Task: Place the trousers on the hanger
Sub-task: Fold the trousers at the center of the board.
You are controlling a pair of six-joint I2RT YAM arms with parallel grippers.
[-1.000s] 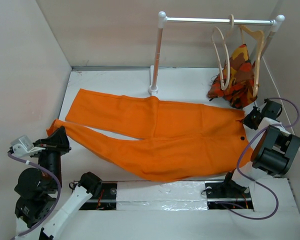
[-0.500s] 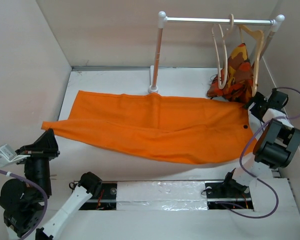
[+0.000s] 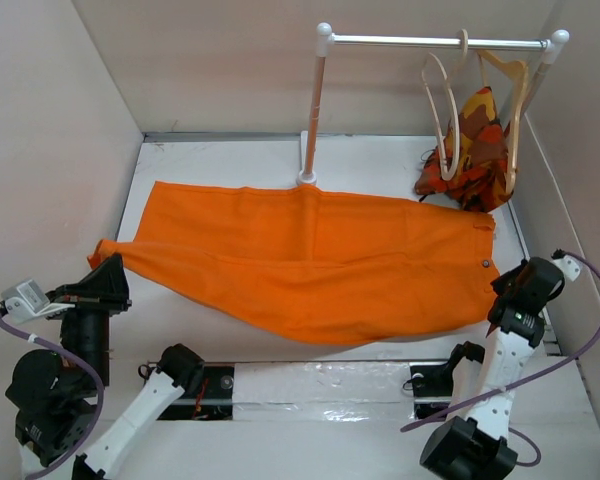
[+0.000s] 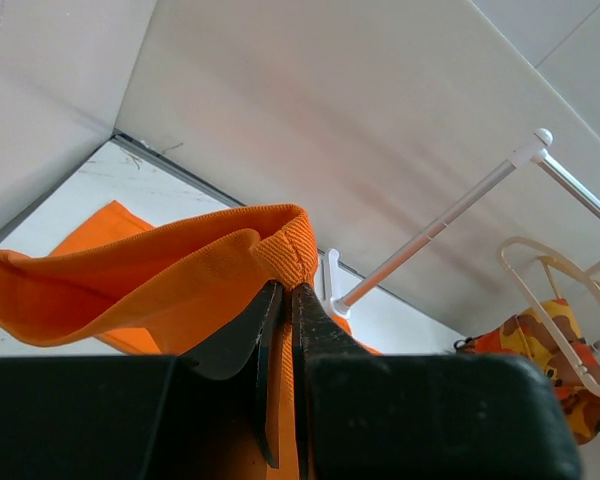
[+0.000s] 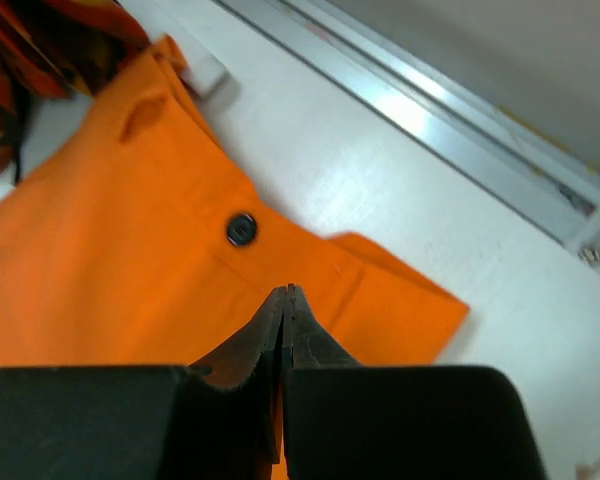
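The bright-orange trousers (image 3: 310,260) lie folded lengthwise across the table, waistband and dark button (image 3: 485,263) at the right. My left gripper (image 3: 113,270) is shut on a leg hem (image 4: 285,235) at the left end and holds it raised off the table. My right gripper (image 3: 502,290) is shut, its tips (image 5: 288,290) over the flat waistband just beside the button (image 5: 240,230); I see no cloth pinched there. The cream hanger (image 3: 442,100) hangs empty on the rail, far from both grippers.
A white rail (image 3: 440,41) on a post (image 3: 313,110) stands at the back. A tan wooden hanger (image 3: 512,100) on it carries a patterned orange-brown garment (image 3: 475,150). Walls close the left, back and right sides. A metal strip (image 3: 330,385) runs between the arm bases.
My right arm has risen and shifted toward the near right, over the waistband. My left gripper moved slightly back and right with the hem. The trousers' near edge slid nearer.
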